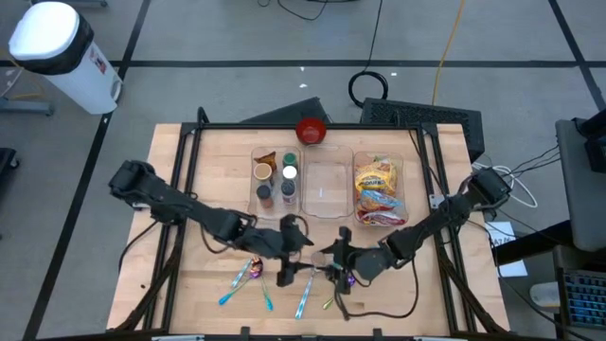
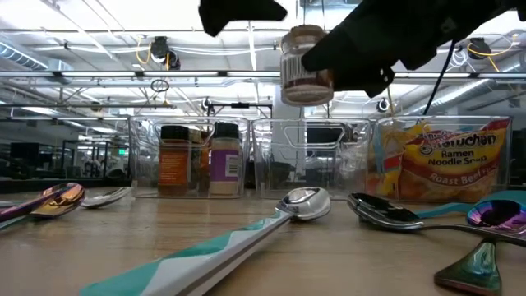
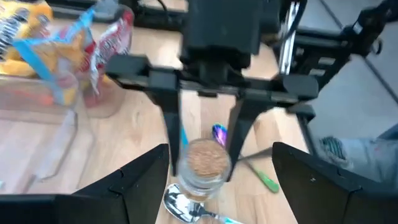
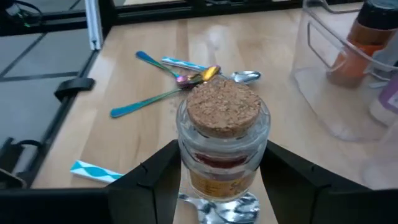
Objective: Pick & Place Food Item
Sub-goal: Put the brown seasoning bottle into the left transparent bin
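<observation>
We see the right gripper's [image 4: 224,182] jaws closed on the lower sides of a cork-stoppered glass jar [image 2: 306,66], which hangs in the air above the near middle of the table, over a scatter of spoons [image 2: 279,215]. The left gripper [image 1: 287,256] faces it from just above, with its jaws spread wide and holding nothing.

The hold looks low on smooth glass, so we judge that the jar could tip or slide out if the wrist swings quickly. If the left jaws close before they are centred, they could knock the jar loose or pinch the right fingers. A fall would land on the spoons and could crack the glass or pop the cork.

The wooden table [image 1: 189,189] carries clear bins [image 1: 327,185] at the far side. One holds spice bottles [image 2: 193,160], one looks empty, one holds ramen packets [image 2: 448,160]. A red bowl [image 1: 311,131] sits behind them. Around it lie grey floor, cables and a white bin [image 1: 57,47], with trusses and lights overhead.
</observation>
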`<action>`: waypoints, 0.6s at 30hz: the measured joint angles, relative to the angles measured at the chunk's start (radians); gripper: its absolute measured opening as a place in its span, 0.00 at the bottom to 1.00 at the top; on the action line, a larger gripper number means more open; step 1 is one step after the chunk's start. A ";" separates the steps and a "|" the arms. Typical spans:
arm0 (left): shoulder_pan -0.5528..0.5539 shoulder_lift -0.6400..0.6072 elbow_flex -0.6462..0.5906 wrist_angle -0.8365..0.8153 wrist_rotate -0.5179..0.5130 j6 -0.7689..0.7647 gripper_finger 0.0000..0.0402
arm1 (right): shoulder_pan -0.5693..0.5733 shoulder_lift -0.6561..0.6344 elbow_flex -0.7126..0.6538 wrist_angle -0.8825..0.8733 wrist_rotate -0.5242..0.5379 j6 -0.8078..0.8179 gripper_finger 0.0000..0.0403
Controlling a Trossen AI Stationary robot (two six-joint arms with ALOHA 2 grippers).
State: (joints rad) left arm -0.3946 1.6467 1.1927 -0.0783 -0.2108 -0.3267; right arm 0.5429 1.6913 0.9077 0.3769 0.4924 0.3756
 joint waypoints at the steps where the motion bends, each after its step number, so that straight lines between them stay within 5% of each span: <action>1: 0.000 0.020 0.006 -0.002 0.000 0.000 0.72 | -0.001 0.001 0.000 -0.004 0.000 -0.003 0.45; 18: 0.021 0.116 0.008 0.039 -0.040 0.017 0.72 | -0.020 0.002 0.000 -0.006 -0.057 -0.118 0.45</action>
State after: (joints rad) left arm -0.3733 1.7628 1.2011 -0.0393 -0.2508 -0.3096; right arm 0.5232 1.6928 0.9077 0.3710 0.4358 0.2572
